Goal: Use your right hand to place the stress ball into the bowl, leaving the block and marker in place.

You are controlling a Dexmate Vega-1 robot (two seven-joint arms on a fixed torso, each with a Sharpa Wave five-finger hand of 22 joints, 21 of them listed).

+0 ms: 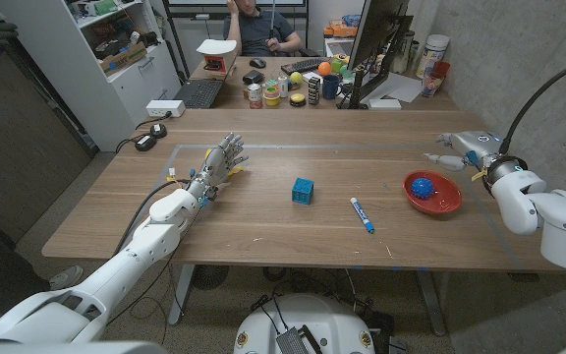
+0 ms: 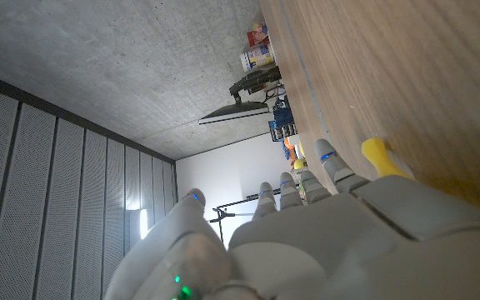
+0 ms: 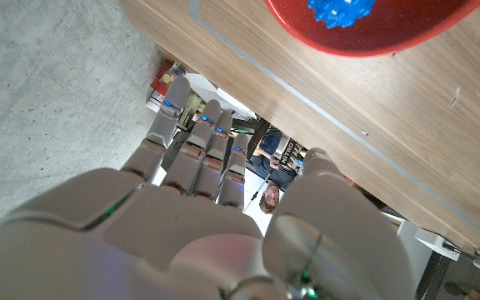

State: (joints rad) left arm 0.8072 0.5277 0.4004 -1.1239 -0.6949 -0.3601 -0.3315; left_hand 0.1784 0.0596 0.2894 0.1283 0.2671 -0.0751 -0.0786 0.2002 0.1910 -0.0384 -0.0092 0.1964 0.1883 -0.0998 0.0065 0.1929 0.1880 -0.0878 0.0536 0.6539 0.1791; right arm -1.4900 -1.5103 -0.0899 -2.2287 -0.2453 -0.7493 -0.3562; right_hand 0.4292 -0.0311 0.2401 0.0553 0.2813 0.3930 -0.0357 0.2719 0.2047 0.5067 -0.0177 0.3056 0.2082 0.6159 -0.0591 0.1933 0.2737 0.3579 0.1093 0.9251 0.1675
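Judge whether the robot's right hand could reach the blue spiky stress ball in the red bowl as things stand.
Probably yes: the right hand hangs open just behind the red bowl, and the blue spiky stress ball lies uncovered inside.

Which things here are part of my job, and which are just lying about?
Job: blue stress ball already in the red bowl; block; marker; right hand, holding nothing.
Lying about: keyboard, monitor, desk clutter behind.
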